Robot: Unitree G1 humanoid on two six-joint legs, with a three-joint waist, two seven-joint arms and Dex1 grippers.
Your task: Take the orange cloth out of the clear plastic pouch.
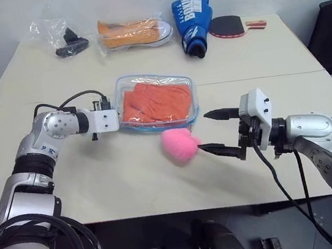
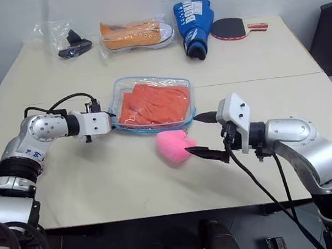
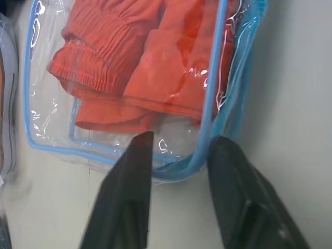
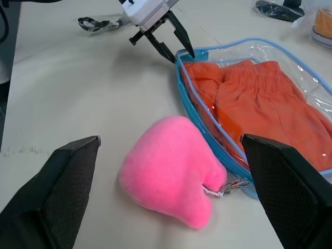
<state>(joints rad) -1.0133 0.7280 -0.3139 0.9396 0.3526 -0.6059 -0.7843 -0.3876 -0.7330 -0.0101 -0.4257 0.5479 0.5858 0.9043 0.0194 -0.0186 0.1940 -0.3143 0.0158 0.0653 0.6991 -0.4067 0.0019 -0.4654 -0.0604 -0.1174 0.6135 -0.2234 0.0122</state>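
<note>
Partly hidden behind its own white wrist block in the head views, the left gripper [image 4: 174, 45] sits at the left end of the clear plastic pouch [image 1: 125, 85]; whether its fingers pinch the blue edging there cannot be told from above. Its wrist view settles more: the two fingers [image 3: 129, 192] stand narrowly apart, straddling the pouch's blue-trimmed corner, though actual contact is hard to make out. The orange cloth [image 1: 157, 103] lies folded inside the pouch, at the middle of the table [image 1: 100, 183], the pouch's long axis running across the table from left to right. The right gripper [image 1: 218, 131] is spread wide and empty, near the pink plush heart [image 1: 179, 144], which rests just beside the pouch's near edge. Its wrist view shows the heart's small metal clasp [image 4: 231, 185] by the blue trim.
</note>
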